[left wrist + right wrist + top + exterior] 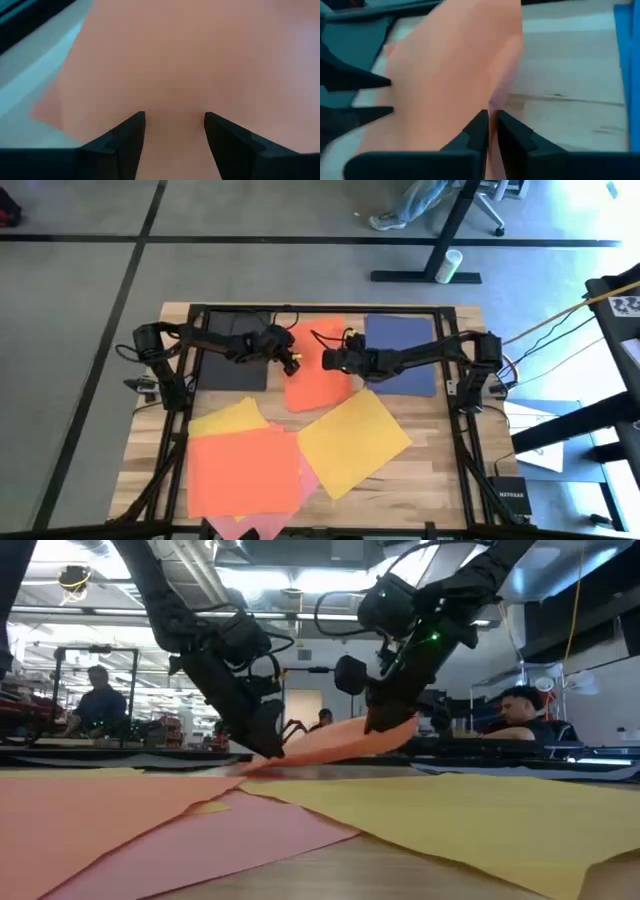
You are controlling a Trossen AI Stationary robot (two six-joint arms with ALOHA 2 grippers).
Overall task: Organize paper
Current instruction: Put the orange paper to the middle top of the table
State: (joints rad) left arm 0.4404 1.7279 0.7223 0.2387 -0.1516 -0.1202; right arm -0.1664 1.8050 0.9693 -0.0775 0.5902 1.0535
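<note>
Two dark robot arms meet over an orange-red sheet (318, 365) at the upper centre of the wooden counter (430, 470) in the high view. The right gripper (491, 131) has its jaws pinched almost closed on the sheet's edge, lifting that side clear of the counter, as the low view shows. The left gripper (174, 131) presses down at the sheet's opposite edge with its jaws spread apart over the paper, gripping nothing. A black sheet (232, 352) lies at the upper left beneath the left arm, and a navy blue sheet (405, 352) at the upper right beneath the right arm. Lower in the frame, a yellow sheet (355, 440) sits angled at centre, beside a second orange-red sheet (243, 470) overlapping a smaller yellow sheet (228, 418) and a pink sheet (308, 478).
</note>
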